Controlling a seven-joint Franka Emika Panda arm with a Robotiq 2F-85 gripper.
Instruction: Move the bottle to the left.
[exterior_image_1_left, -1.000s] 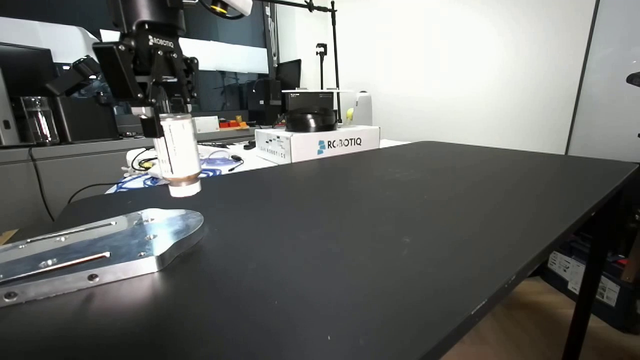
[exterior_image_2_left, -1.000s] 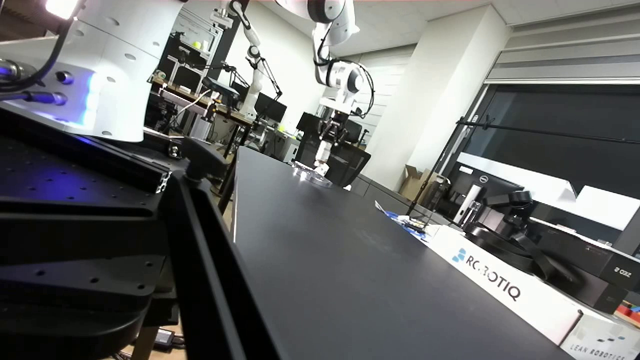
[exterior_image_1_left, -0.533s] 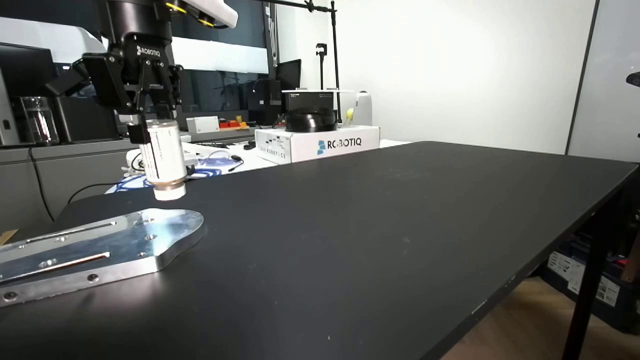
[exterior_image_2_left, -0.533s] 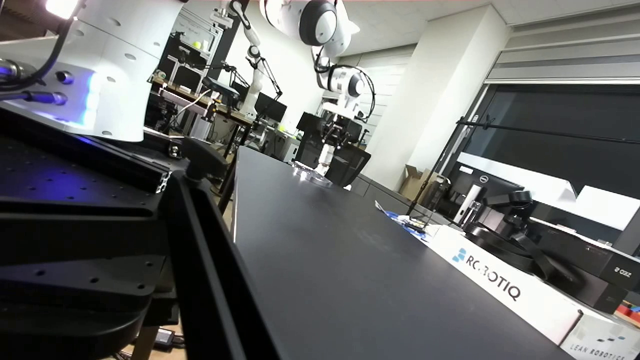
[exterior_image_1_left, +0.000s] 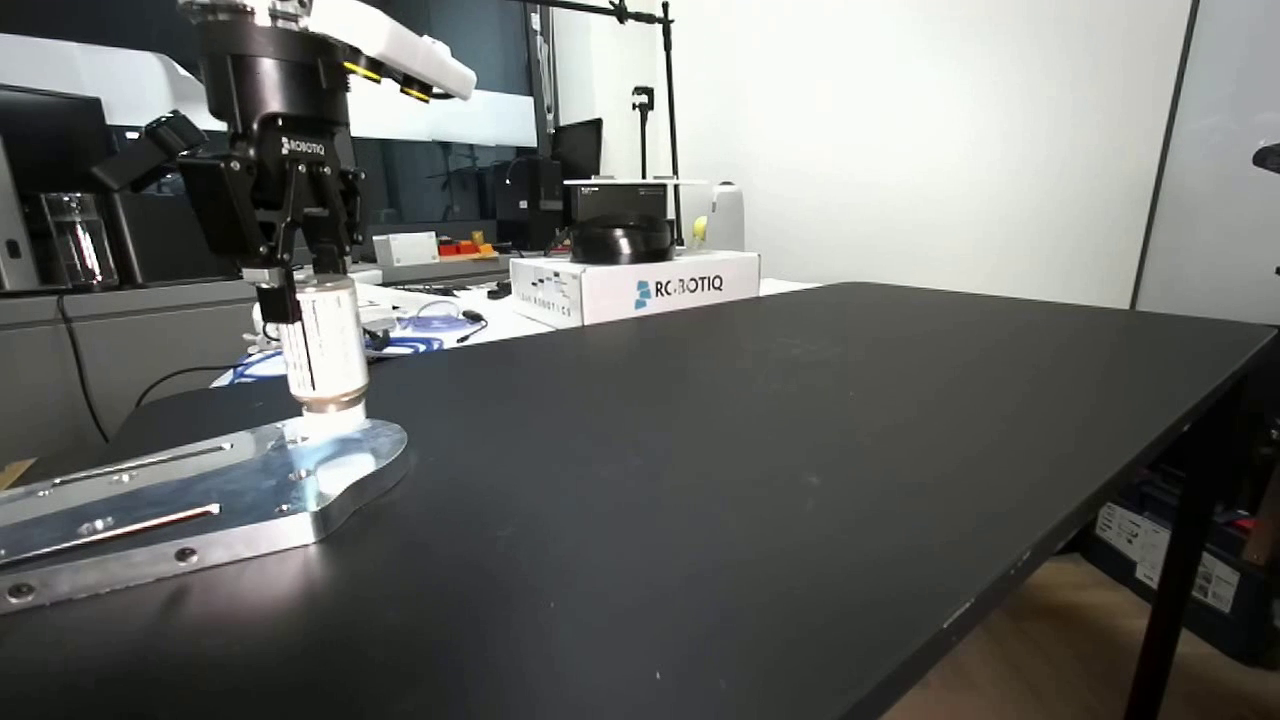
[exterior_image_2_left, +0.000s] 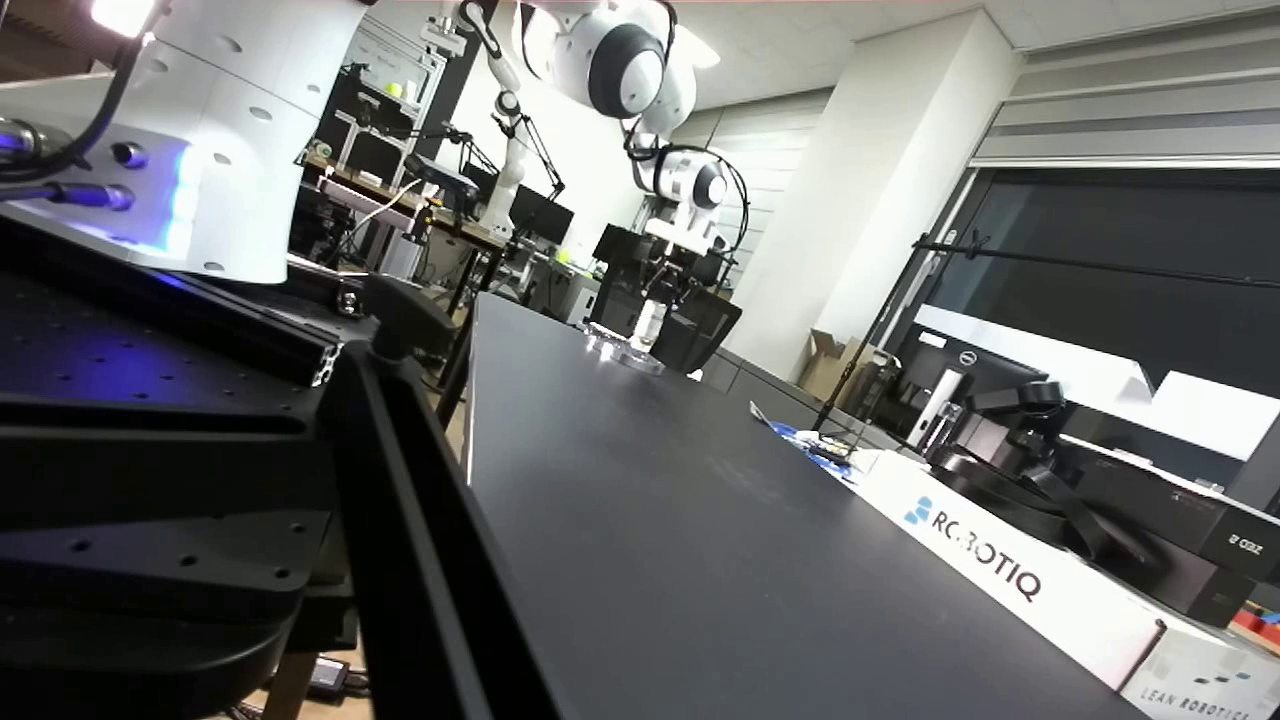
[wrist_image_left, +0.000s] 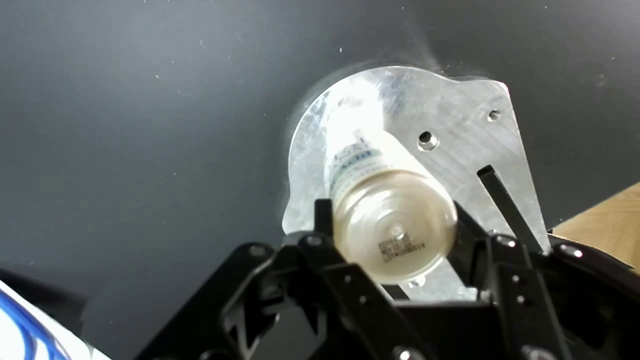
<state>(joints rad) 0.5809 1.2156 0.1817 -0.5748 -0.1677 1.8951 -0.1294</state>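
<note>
The bottle (exterior_image_1_left: 328, 345) is a whitish cylinder with a printed label, upside down with its white cap at the bottom. It also shows in an exterior view (exterior_image_2_left: 649, 325) and, base toward the camera, in the wrist view (wrist_image_left: 395, 230). My gripper (exterior_image_1_left: 306, 290) is shut on the bottle near its upturned base. In the wrist view the gripper's fingers (wrist_image_left: 392, 220) press on both sides of the base. The cap is at the rounded end of a shiny metal plate (exterior_image_1_left: 235, 480). I cannot tell whether it touches the plate or hovers just above.
The metal plate (wrist_image_left: 460, 120) has slots and holes and lies on the black table (exterior_image_1_left: 700, 450) near its end. A white Robotiq box (exterior_image_1_left: 690, 285) stands beyond the table's long edge. Blue cables (exterior_image_1_left: 415, 345) lie beside it. The table's edge shows in the wrist view.
My gripper and the bottle have moved left in an exterior view, then down. The bottle has come from above the table to the metal plate's rounded end. The grip stays shut.
</note>
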